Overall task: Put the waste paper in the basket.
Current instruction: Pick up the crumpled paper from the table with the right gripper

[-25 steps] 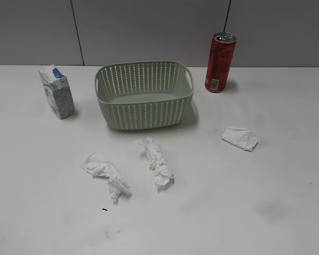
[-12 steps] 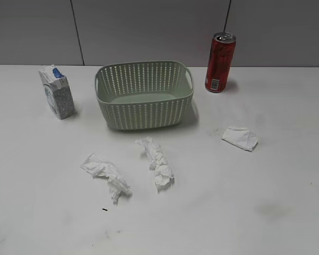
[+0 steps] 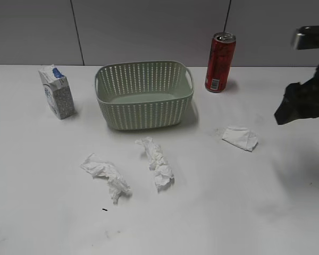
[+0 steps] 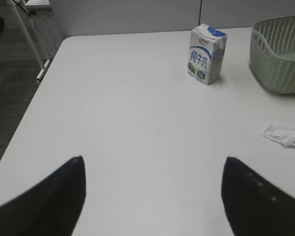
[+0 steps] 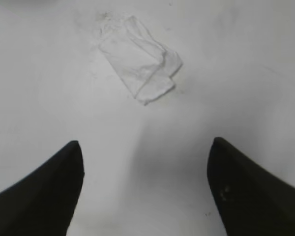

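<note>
From outside, three crumpled white tissue wads lay on the table before the empty sage-green slotted plastic basket; nothing was binned. The left gripper was spread, empty. The right gripper, spread, apparently hovered near the flatter wad.

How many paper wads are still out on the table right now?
3, all outside the basket: left wad, middle wad before the basket, right wad near the right gripper. Basket looks empty.

Sage-green slotted basket, white crumpled waste paper, red can, blue-and-white printed carton, white table
</note>
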